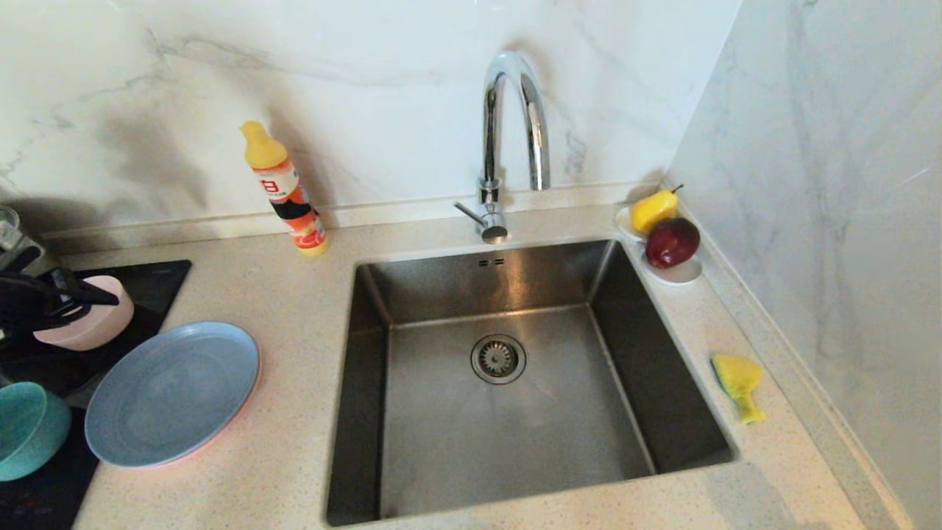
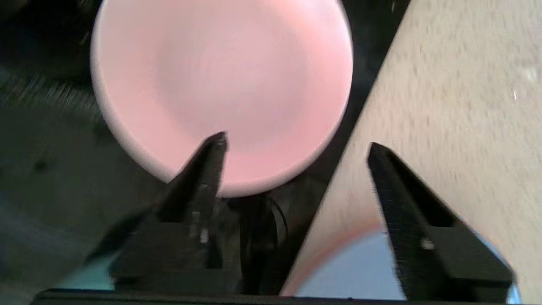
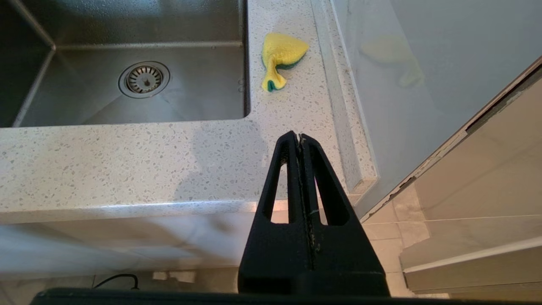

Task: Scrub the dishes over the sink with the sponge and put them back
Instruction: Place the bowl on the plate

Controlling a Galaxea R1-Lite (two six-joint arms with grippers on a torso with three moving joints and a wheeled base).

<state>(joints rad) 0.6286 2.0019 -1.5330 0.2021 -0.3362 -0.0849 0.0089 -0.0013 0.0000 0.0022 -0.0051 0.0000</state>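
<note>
Left gripper [image 2: 296, 142] hangs over the pale pink bowl [image 2: 220, 84] on the black hob [image 1: 158, 283], far left, jaws wide, one finger over its rim, holding nothing. Blue-grey plate [image 1: 173, 390] lies nearer, beside the teal bowl [image 1: 29, 427]. Sink [image 1: 515, 412] bare. Sponge [image 3: 280, 57] sits right of it, near the wall. Right gripper [image 3: 300, 137] is pinched closed, parked off the counter's near edge.

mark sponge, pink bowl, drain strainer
sponge [image 1: 736, 377]: head view, wide yellow end.
pink bowl [image 2: 220, 84]: left wrist view, middle of the inside.
drain strainer [image 1: 498, 358]: head view, centre of the grate.
</note>
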